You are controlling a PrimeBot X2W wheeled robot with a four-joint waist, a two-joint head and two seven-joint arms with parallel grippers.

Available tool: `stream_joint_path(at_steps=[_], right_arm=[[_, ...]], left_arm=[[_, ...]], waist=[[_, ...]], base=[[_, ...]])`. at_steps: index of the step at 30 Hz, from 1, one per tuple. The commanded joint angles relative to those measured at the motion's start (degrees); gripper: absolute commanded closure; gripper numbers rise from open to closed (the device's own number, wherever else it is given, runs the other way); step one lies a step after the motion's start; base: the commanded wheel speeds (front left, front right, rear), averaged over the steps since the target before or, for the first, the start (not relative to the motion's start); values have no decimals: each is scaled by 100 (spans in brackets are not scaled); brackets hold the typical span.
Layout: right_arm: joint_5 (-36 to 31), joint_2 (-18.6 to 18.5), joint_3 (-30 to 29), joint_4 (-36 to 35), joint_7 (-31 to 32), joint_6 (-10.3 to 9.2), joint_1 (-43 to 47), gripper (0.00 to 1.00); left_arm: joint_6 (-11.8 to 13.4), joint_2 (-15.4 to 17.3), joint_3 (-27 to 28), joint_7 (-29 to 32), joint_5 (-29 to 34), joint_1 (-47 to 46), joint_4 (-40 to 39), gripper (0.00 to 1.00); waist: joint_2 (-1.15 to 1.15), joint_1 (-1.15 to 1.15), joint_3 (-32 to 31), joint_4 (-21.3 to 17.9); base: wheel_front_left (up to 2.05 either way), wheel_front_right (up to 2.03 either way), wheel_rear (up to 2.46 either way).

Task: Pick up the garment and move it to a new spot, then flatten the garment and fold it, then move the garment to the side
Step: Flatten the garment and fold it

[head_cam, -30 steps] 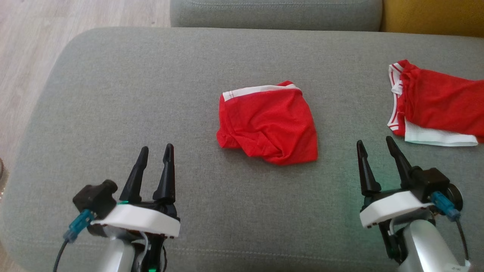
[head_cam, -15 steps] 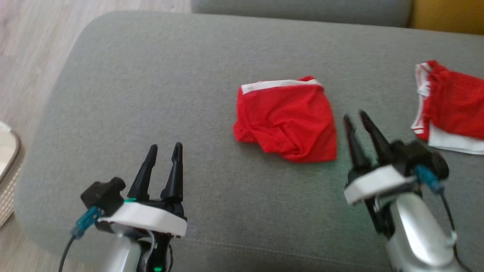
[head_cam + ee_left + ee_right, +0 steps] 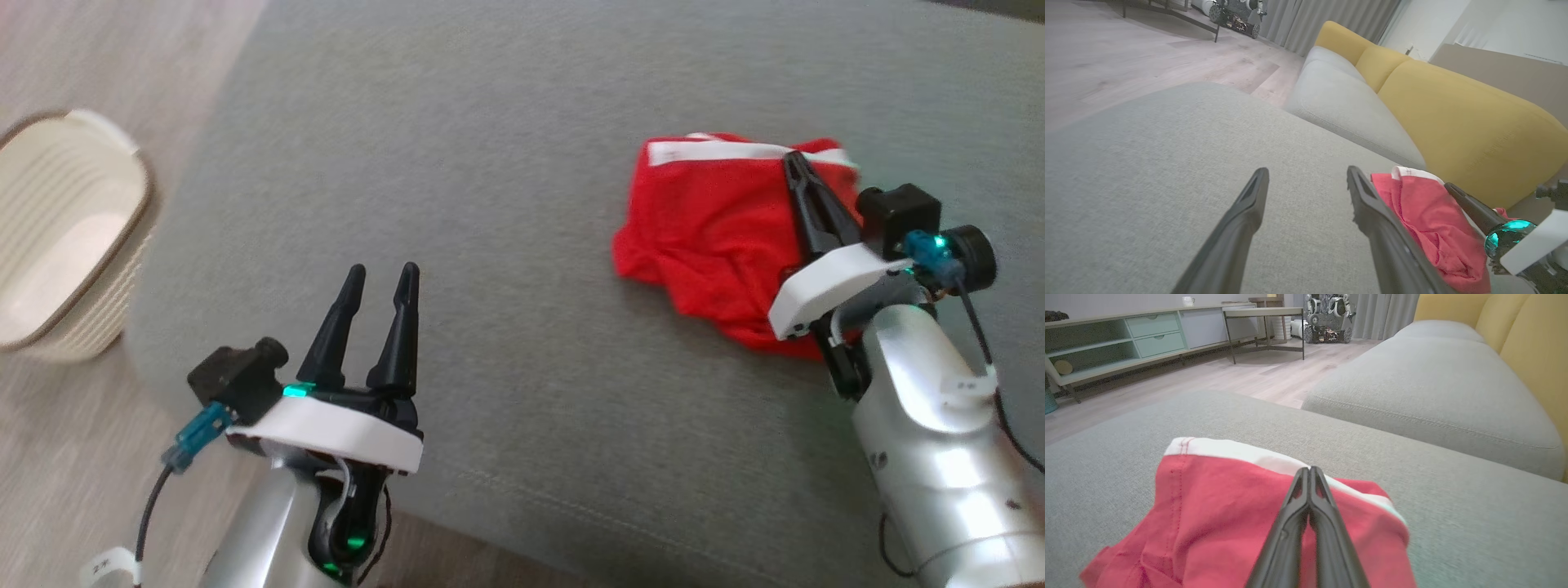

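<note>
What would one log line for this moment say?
shorts: crumpled on cushion | right hand: shut, tips at white waistband | left hand: open, empty

A cream basket (image 3: 98,322) is set on the floor (image 3: 98,49) beside the grey cushion (image 3: 457,147). Yellow backrests (image 3: 1457,118) are seen behind; a sideboard (image 3: 1155,330) beyond.

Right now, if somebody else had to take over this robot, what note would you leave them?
Left gripper: open, empty, held above the grey cushion.
Right gripper: shut, tips on the red shorts beside the white waistband. I cannot tell whether cloth is pinched.
Shorts: crumpled on the cushion, not yet lifted.
Done: nothing finished; the right gripper is at the pick-up point.
Left to do: lift the shorts, move them to a new spot, flatten, fold, then set them aside.
</note>
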Motion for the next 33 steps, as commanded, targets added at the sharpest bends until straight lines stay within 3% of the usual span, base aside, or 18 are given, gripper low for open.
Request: stream_joint_path(at_steps=[1, 9, 16, 23, 33], right_arm=[[-32, 43, 108, -76, -69, 39, -155, 100], [-45, -40, -51, 1163, -169, 39, -668, 100], [102, 109, 45, 1623, -268, 39, -882, 100], [521, 254, 149, 716, -292, 39, -684, 100], [725, 65, -51, -699, -293, 39, 378, 100]], left_arm=[[16, 41, 149, -71, -41, -190, -141, 0], [53, 41, 144, -71, -106, -211, -106, 0], [86, 41, 184, -71, -58, -206, -82, 0], [86, 41, 411, -71, 115, -188, -142, 0], [46, 41, 709, -71, 293, -124, -135, 0]], waist=[[0, 0, 209, 275], [0, 0, 284, 498], [0, 0, 97, 303], [0, 0, -206, -224], [0, 0, -604, -913]], base=[[0, 0, 0], [0, 0, 0], [0, 0, 0], [0, 0, 0], [0, 0, 0]])
